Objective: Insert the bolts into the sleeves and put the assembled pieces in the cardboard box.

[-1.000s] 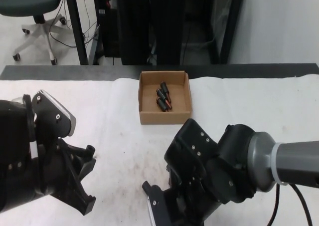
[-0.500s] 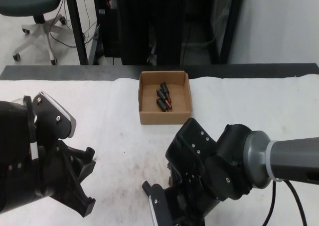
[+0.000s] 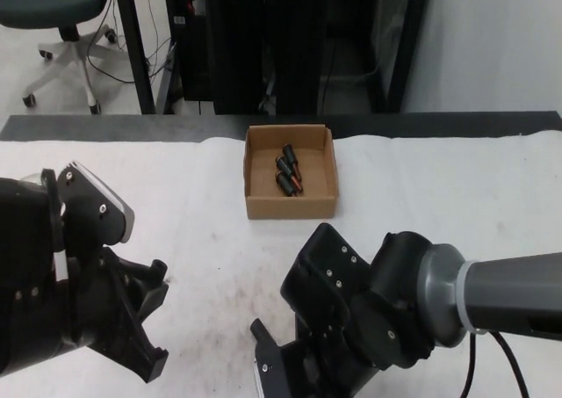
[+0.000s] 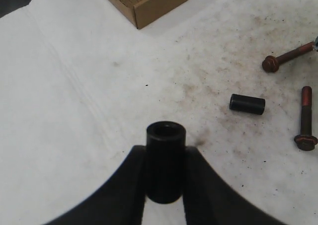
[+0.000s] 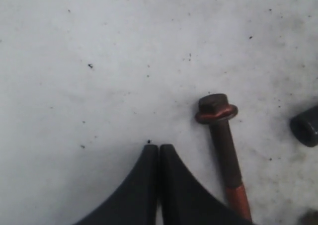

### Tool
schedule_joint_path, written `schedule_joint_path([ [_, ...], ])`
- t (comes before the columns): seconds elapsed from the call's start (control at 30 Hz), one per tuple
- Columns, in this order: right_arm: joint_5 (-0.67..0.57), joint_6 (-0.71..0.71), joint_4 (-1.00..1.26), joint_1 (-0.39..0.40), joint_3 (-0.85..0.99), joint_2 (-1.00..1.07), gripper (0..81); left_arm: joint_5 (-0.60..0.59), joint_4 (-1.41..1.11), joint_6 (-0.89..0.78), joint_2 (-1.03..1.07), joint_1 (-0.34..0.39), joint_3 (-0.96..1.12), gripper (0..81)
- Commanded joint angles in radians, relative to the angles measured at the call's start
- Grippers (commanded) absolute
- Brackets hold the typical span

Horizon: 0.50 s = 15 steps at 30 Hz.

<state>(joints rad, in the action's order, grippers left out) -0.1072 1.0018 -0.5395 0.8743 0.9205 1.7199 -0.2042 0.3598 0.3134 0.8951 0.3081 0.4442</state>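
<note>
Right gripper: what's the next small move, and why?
Probably open the right gripper and shift it sideways over the bolt lying beside it on the white cloth. Its fingers are shut on nothing. The left gripper holds a sleeve with its open bore showing, so a bolt looks like the missing piece.

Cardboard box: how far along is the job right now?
Done: a few assembled pieces lie in the cardboard box. In hand: the left jaws clamp one sleeve, no bolt in it. Left: a second sleeve and two bolts lie loose; the right jaws are shut, empty, beside a bolt.
</note>
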Motion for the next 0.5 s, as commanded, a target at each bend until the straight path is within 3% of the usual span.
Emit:
schedule_joint_path([
  [0.0,0.030,-0.009,0.003,0.003,0.024,-0.022,0.8,0.010,-0.005,-0.006,-0.012,-0.002,0.011,0.3],
  [0.1,0.045,-0.009,0.003,0.000,0.064,-0.061,4.5,0.010,-0.005,-0.006,-0.012,-0.002,0.011,0.3],
  [0.3,0.045,-0.048,0.008,-0.011,0.142,-0.086,30.4,0.010,-0.005,-0.008,-0.012,-0.002,0.011,0.3],
  [0.47,-0.047,-0.048,0.004,-0.041,0.143,-0.067,29.5,0.010,-0.005,-0.008,-0.012,-0.002,0.011,0.3],
])
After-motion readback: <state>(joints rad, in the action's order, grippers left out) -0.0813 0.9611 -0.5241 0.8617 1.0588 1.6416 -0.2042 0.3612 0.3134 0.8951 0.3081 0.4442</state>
